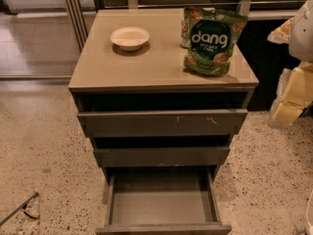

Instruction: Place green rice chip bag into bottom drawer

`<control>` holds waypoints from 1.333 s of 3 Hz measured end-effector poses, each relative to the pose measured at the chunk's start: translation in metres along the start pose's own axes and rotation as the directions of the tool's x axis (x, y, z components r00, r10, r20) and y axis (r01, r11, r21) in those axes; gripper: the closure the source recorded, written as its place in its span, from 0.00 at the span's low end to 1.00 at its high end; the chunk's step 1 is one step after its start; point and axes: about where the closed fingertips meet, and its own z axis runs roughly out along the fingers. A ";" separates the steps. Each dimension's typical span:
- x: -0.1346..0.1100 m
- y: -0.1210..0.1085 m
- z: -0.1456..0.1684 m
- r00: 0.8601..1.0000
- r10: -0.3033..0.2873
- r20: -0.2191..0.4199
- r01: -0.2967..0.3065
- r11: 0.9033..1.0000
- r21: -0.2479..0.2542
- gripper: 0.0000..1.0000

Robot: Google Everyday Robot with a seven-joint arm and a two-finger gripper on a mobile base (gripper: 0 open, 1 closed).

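Note:
The green rice chip bag (213, 42) stands upright on the right side of the cabinet top (146, 67), its dark "dang" label facing me. The bottom drawer (162, 204) is pulled out, and I see nothing in its grey tray. My gripper (292, 96) is at the right edge of the view, beside the cabinet and about level with the bag's top, apart from it. It holds nothing that I can see.
A white bowl (129, 37) sits on the left of the cabinet top. A small can (185, 31) stands just behind the bag. The scratched top drawer (161, 123) and middle drawer (161, 156) are slightly open. Speckled floor surrounds the cabinet.

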 end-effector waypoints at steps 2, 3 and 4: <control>0.002 -0.018 0.003 1.000 0.018 0.016 -0.018 1.000 0.022 0.00; 0.005 -0.051 0.010 0.999 0.027 0.036 -0.028 0.999 0.046 0.00; 0.003 -0.087 0.016 0.998 0.024 0.061 -0.029 0.996 0.079 0.00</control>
